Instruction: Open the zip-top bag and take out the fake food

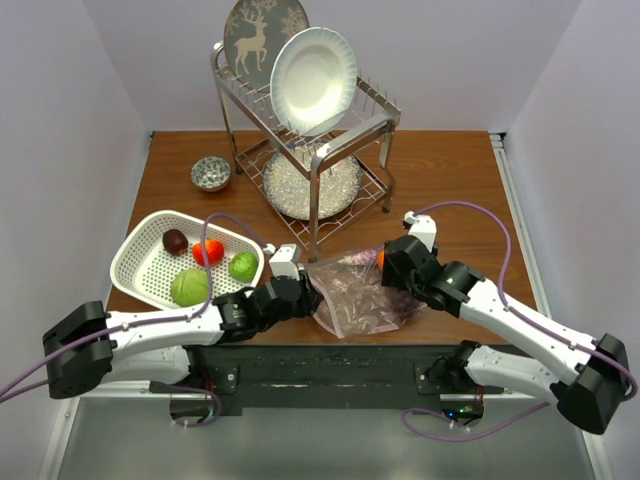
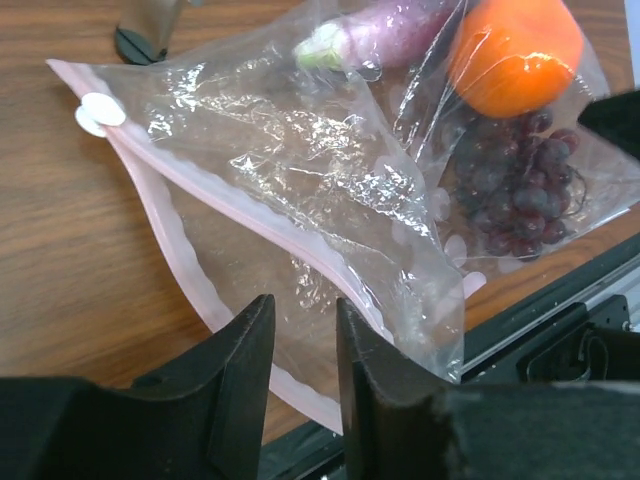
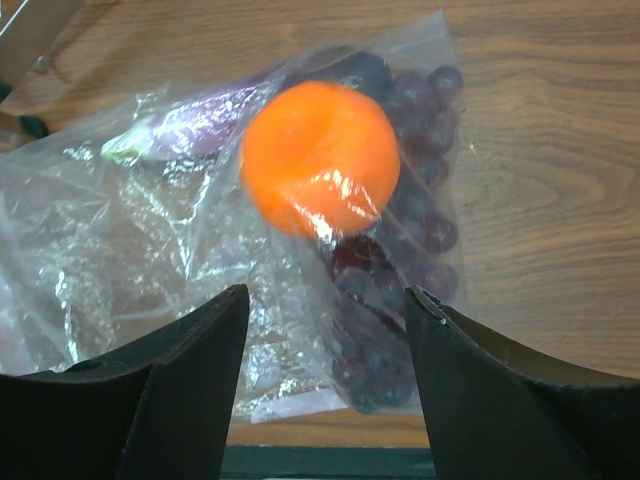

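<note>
Opening step! Left tool (image 2: 305, 310), narrowly spread, straddles the pink zip strip (image 2: 200, 190) of the crinkly clear zip-top bag (image 2: 300, 140); right tool (image 3: 325, 300) gapes wide. Next, I reckon: pinch, peel apart.

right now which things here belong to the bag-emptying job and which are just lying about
Job: zip-top bag; orange, grapes and purple vegetable inside it.
Lying about: white basket, patterned bowl, dish rack, white plate, deer plate, cabbage, lime, red fruit, dark purple piece.
</note>
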Motion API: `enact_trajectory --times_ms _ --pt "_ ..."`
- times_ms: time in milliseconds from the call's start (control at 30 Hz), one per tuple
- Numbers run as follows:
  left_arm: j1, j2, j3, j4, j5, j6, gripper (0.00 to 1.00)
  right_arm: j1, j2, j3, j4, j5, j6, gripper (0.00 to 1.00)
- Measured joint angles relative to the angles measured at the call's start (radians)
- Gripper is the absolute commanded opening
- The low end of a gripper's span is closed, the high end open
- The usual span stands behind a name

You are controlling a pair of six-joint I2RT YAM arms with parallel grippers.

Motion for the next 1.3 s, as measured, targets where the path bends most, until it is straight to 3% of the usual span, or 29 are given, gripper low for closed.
enact_trajectory --times_ms 400,633,733,767,867,1100,1300 --pt "-0.001 0.159 -0.040 0.190 0.005 -0.037 0.20 -0.222 0.183 0.047 0.128 -0.106 -0.068 0.63" --pt "-0.002 0.269 -0.056 0.288 0.025 -0.048 0.09 -0.227 0.214 0.047 0.182 -0.160 -0.076 0.36" --pt "-0.010 0.284 -0.072 0.299 0.028 -0.064 0.06 -0.227 0.214 0.047 0.188 -0.164 -0.078 0.22" --pt "-0.013 0.284 -0.075 0.301 0.028 -0.065 0.05 -0.227 0.214 0.047 0.189 -0.165 -0.080 0.12" --pt "-0.021 0.284 -0.079 0.300 0.028 -0.074 0.03 -0.228 0.213 0.047 0.197 -0.166 -0.082 0.00" --pt "-0.042 0.288 -0.089 0.300 0.026 -0.103 0.00 -0.228 0.190 0.049 0.186 -0.193 -0.081 0.00" --pt "-0.066 0.296 -0.101 0.304 0.018 -0.128 0.00 -0.228 0.064 0.054 0.128 -0.246 -0.080 0.00"
